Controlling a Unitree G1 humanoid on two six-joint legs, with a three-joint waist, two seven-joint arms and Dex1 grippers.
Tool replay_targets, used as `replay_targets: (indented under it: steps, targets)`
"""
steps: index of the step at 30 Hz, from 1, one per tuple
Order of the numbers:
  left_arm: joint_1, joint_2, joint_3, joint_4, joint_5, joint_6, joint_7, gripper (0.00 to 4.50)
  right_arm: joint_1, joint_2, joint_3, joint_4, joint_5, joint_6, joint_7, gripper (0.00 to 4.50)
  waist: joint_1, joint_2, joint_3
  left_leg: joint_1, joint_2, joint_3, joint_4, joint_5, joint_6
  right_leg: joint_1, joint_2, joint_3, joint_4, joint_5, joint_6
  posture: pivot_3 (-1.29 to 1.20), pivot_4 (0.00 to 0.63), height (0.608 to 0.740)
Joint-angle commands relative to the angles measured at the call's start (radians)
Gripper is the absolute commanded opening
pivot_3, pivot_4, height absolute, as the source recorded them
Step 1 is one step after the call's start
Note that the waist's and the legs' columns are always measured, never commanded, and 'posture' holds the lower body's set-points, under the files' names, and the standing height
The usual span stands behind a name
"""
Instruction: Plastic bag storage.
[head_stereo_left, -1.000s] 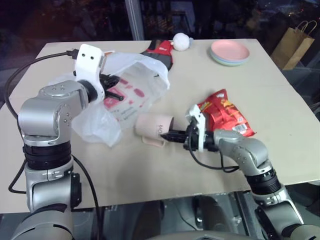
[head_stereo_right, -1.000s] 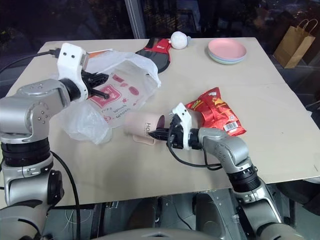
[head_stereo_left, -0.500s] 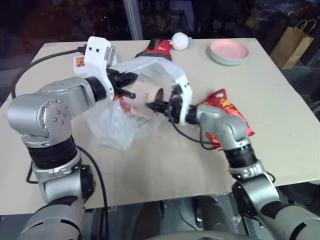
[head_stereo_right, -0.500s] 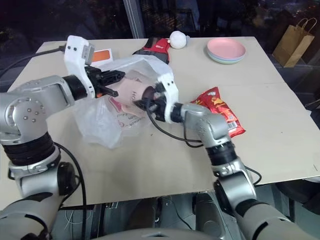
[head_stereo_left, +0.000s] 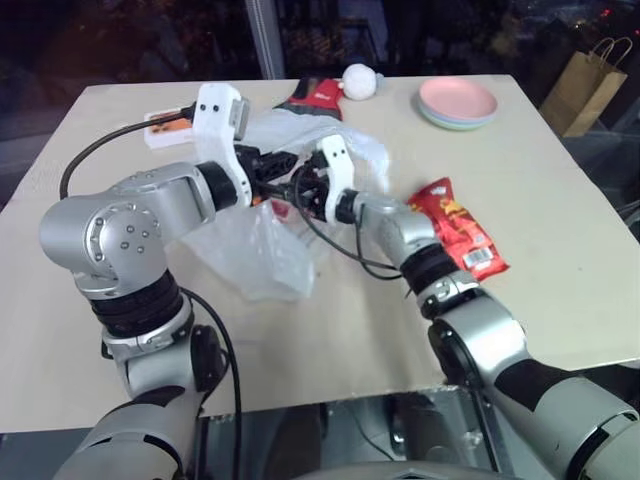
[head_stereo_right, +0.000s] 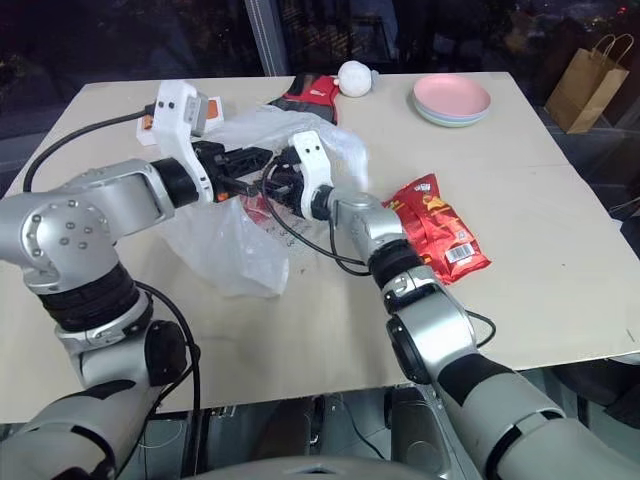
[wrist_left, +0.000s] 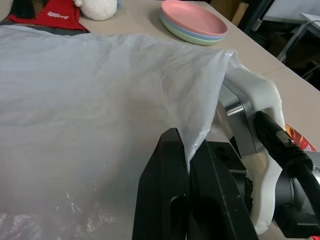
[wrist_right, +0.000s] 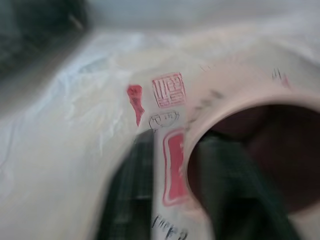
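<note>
Since a second ago right gripper has carried the pink cup off the bare tabletop up into the mouth of the plastic bag; left gripper has swung inward to meet it. Bag: thin, crinkly, translucent white, red printed marks on its side, upper edge lifted off the beige table, lower part sagging in folds onto the tabletop just left of the red snack packet. Left fingers are clamped tight on the bag's top edge, film pinched between them. Right wrist view is blurred: one right finger sits inside the cup rim, the other outside, cup wall between them, jaws seemingly loosening, so grip hard to call. Cup lies against bag film with the red stamp marks beside it.
</note>
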Motion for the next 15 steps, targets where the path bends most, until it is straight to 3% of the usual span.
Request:
replay_targets:
  steps: [1,3,4,13,15]
  targets:
    - [0.008,-0.009,0.023,-0.024,0.012,-0.045,0.025,0.0,0.02,0.021,0.026,-0.114,-0.025,-0.024,0.074,3.42,0.0,0.0,0.0,0.0,0.0,0.0,0.0,0.0,0.0,0.0,0.0,0.0,0.0,0.0,0.0,0.0,0.15,0.74]
    - [0.014,-0.015,0.022,-0.007,0.02,-0.069,0.032,0.0,0.07,-0.008,0.048,-0.211,-0.037,-0.003,0.103,4.28,0.001,0.0,0.0,-0.001,0.0,0.0,0.0,0.0,0.0,0.0,0.0,0.0,-0.001,0.0,0.0,0.0,0.15,0.74]
    - [0.014,-0.018,0.023,0.005,0.023,-0.084,0.037,0.0,0.1,-0.023,0.052,-0.271,-0.037,0.012,0.106,4.41,0.002,0.0,0.0,-0.001,0.0,0.0,0.0,0.0,0.0,0.0,0.0,0.0,-0.001,0.0,0.0,0.0,0.15,0.74]
    - [0.002,-0.022,-0.012,0.107,0.04,-0.197,0.036,0.0,0.348,-0.21,0.069,-0.806,-0.023,0.223,0.083,4.41,0.005,0.0,0.0,-0.001,-0.001,-0.001,0.001,0.0,0.0,0.0,-0.001,-0.001,0.0,0.0,0.0,0.0,0.15,0.74]
    - [-0.004,-0.022,-0.026,0.133,0.044,-0.223,0.031,0.0,0.43,-0.305,0.077,-0.995,-0.041,0.279,0.075,4.41,0.004,0.0,0.0,-0.001,-0.001,-0.001,0.0,0.0,0.0,0.0,-0.001,-0.001,0.0,0.0,0.0,0.0,0.15,0.74]
